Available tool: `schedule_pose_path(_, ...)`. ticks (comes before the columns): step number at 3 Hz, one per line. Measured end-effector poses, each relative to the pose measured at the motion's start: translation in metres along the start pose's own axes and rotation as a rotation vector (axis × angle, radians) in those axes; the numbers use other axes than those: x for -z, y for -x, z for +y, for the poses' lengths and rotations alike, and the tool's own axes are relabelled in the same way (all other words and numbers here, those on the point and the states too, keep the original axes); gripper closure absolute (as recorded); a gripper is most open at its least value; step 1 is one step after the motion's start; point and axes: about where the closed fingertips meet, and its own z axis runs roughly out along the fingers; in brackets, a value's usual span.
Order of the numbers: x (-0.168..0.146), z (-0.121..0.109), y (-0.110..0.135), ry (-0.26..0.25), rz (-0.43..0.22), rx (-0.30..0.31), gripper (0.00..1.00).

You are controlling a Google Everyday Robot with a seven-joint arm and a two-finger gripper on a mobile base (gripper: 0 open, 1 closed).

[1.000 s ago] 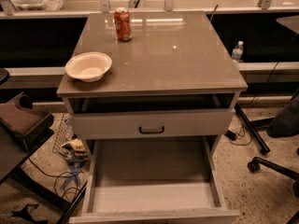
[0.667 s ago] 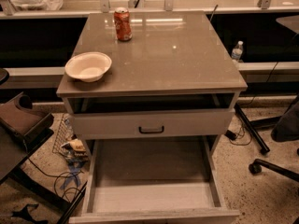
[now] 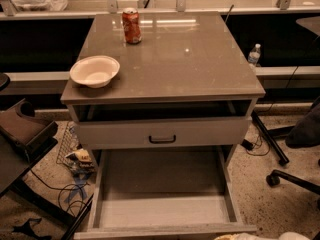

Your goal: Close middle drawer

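The middle drawer (image 3: 162,211) is pulled far out toward me below the cabinet top, showing a deep, bare grey interior. Its front runs along the bottom edge of the view and its handle is hidden. Above it, a shallower drawer (image 3: 120,133) with a small black bar handle (image 3: 162,139) stands slightly out, with a dark gap under the tabletop. Only a pale tip of my gripper (image 3: 237,237) shows, at the bottom edge just in front of the open drawer's right front corner.
On the grey tabletop (image 3: 200,59) stand a red can (image 3: 132,26) at the back and a white bowl (image 3: 95,70) at the left. Chair legs and a castor (image 3: 272,178) lie on the right, cables and clutter (image 3: 75,159) on the left, and a water bottle (image 3: 254,54) behind.
Pale parts of my gripper have come into view at the bottom right edge. The drawers, can and bowl have not moved.
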Motion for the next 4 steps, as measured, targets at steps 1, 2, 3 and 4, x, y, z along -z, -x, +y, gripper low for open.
schedule_pose_path(1, -0.021, -0.023, 0.008, 0.027, -0.018, 0.016, 1.00)
schedule_pose_path(2, -0.021, -0.023, 0.008, 0.027, -0.018, 0.016, 1.00)
schedule_pose_path(3, -0.035, -0.043, 0.016, 0.022, -0.064, 0.039, 1.00)
schedule_pose_path(4, -0.047, -0.057, 0.023, 0.024, -0.102, 0.062, 1.00)
